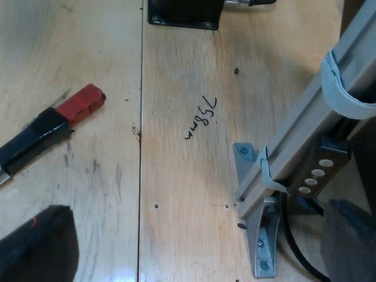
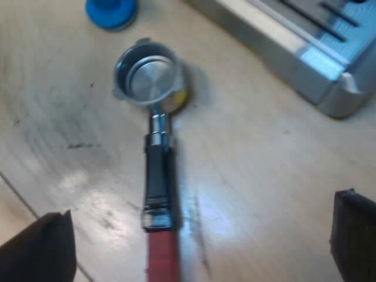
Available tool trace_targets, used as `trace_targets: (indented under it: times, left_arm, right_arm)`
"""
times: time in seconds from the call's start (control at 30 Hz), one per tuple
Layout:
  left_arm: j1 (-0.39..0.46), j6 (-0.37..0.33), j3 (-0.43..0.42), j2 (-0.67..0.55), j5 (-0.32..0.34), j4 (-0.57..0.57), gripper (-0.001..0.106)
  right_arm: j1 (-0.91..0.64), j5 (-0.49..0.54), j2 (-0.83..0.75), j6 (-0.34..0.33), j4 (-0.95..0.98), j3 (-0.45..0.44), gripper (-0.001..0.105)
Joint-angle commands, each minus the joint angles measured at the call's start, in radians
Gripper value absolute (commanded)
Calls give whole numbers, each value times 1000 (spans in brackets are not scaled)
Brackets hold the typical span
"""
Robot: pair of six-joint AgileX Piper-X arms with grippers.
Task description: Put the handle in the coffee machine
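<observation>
Wide apart, empty: left fingers [image 1: 35,247], right fingers [image 2: 35,249], the latter flanking the holder [image 2: 157,170], loose on the worktop [image 2: 264,153]; basket [image 2: 147,79] at 12 o'clock, machine [image 2: 311,53] at 1. Looks pre-grasp: next, lower and close on it.

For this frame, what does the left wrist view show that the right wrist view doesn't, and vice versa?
Left wrist view adds a grey metal frame rail and black handwriting on the wood. Right wrist view adds the holder's round metal basket, a blue round tamper and the silver espresso machine's base. Shared: the dark, red-ended handle on the light wooden table.
</observation>
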Motion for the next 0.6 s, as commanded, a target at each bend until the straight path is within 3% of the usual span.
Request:
trace_targets:
  times: [0.03,0.13,0.27,0.47,0.5,0.6]
  left_arm:
    - [-4,5,-6,-1,8,-8,85]
    - [-4,5,-6,-1,8,-8,85]
    - [-4,5,-6,1,8,-8,85]
    - [-4,5,-6,1,8,-8,85]
    - [-4,5,-6,1,6,-8,85]
    - [-4,5,-6,1,0,-8,85]
  right_arm:
    - [57,26,19,72,-9,-10,88]
    - [116,76,52,129,-9,-10,75]
    - [176,152,102,184,-9,-10,45]
    - [207,153,162,221,-6,-10,4]
    - [207,153,168,221,-6,-10,0]
    - [207,153,178,226,-6,-10,0]
